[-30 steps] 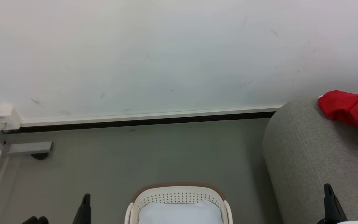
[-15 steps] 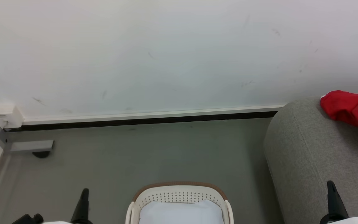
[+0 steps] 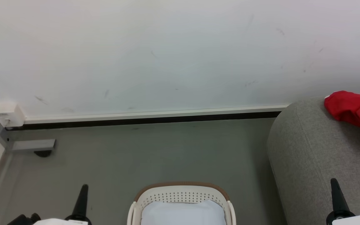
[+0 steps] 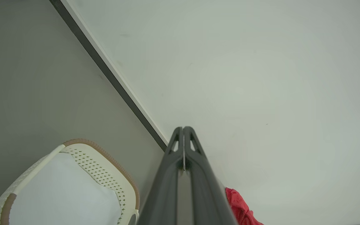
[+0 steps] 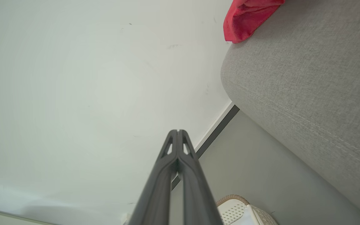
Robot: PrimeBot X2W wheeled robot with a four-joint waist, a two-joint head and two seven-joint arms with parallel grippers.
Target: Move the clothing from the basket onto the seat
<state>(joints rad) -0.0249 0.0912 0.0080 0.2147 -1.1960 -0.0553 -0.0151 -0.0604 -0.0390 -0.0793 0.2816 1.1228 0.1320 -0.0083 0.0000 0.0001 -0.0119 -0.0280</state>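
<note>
1. Holds nothing in the left hand (image 3: pixel 84 187): fingers pressed shut along their whole length, low at the left of the head view, over the grey floor (image 3: pixel 152 150) and beside the basket (image 3: pixel 181 196).
2. Holds nothing in the right hand (image 3: pixel 334 182) either: shut the same way, low at the right, in front of the near flank of the seat (image 3: pixel 311 150).
3. Finds the clothing (image 3: pixel 355 109) as a bright red heap on top of the seat, at the far corner by the wall (image 3: pixel 167 56), well apart from both hands.
4. Finds a pale bluish-white cloth (image 3: pixel 183 214) lying in the basket. Cannot tell about the near part of the basket, cut off at the bottom edge.
5. Against a second ago: stands with both hands a little higher in the head view, with pale forearms edging in below them. Has also shifted the camera slightly, so the small slide of seat and wall counts as no move of things. Leaves clothing, basket and cloth where they lay.
6. Reads, as a judgement, like the carry already done and the arms settling into an empty rest pose. Puts the task at or near its end, provided nothing red remains in the hidden part of the basket. Calls for a look down into the basket before stopping.
</note>
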